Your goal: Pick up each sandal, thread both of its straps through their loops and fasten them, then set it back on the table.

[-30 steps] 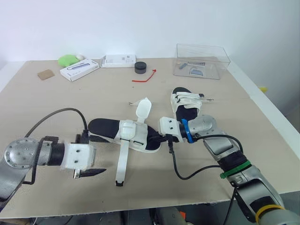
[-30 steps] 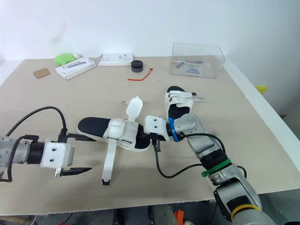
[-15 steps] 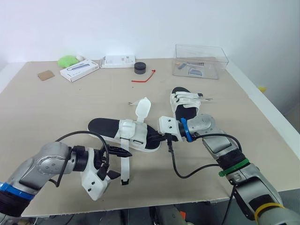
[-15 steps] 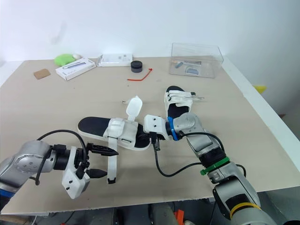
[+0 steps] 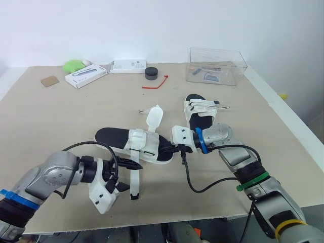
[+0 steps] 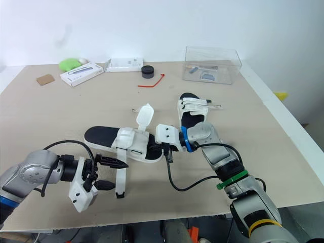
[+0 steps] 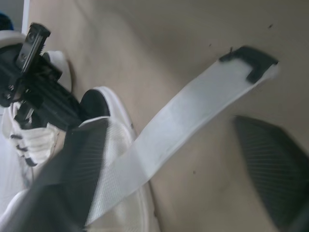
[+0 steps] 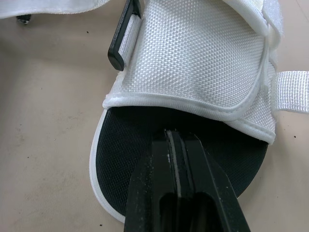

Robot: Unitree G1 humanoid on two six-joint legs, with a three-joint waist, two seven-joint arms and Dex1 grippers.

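Left gripper (image 5: 130,175): released; its two fingers sit spread on either side of the loose strap (image 7: 178,125), not yet pinching it.
Right gripper (image 8: 174,137): fingers pressed together, tips resting on the black footbed at the toe of the near sandal (image 5: 132,142).
Near sandal: flat on the table (image 5: 61,116) between your grippers. The long strap trails off its side, a second strap flap (image 5: 154,117) stands up, and the black loop (image 8: 123,38) is empty.
Far sandal (image 5: 202,114): on the table just beyond the right gripper, straps lying across it.
Risk: close off-centre and the flat strap may slide out or twist.
Risk: pull before it's gripped firmly and the sandal could skid from under the right fingertips.
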